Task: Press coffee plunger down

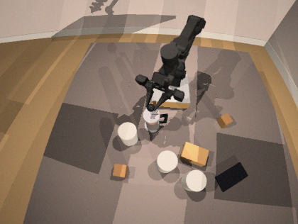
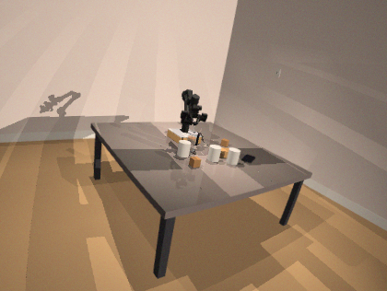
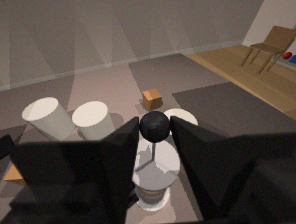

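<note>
Wrist view: end effector (image 3: 154, 131) grips plunger knob (image 3: 154, 126); cups (image 3: 93, 120) seemingly near.

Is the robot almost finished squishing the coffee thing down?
Yes, almost. Done: the gripper is shut on the plunger knob. In hand: pushing; the short rod above the lid shows the plunger is nearly down. Left: press fully down, keep the press upright, let go.

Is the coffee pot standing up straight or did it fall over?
Standing up. In the wrist view the coffee press sits upright under the gripper, its rod rising straight to the black knob.
</note>
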`<state>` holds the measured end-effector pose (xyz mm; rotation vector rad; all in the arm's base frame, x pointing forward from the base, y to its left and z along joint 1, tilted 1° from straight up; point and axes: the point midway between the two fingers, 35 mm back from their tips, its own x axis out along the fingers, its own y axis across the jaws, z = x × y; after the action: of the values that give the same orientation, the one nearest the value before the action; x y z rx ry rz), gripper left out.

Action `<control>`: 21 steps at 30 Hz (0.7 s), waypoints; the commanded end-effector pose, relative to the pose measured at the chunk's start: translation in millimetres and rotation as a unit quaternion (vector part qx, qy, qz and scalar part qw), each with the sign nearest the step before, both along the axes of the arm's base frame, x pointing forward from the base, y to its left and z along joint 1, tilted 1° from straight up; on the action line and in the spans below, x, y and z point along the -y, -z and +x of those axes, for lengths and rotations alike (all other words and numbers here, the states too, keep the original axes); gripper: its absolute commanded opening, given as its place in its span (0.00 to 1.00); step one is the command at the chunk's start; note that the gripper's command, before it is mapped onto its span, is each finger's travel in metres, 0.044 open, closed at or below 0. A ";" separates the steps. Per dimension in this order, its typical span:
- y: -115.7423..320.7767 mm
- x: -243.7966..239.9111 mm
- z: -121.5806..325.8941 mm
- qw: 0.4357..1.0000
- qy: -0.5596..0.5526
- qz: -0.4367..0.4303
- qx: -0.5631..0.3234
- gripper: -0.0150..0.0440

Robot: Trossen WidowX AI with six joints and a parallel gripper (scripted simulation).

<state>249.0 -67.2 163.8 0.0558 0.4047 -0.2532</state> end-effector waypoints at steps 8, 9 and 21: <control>38.3 0.4 3.2 0.999 0.002 0.013 -0.040 0.45; 38.1 0.6 4.1 0.999 0.002 0.013 -0.040 0.45; 35.8 2.3 11.3 0.999 0.002 0.013 -0.039 0.45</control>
<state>261.7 -69.9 143.2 0.0585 0.4355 -0.2531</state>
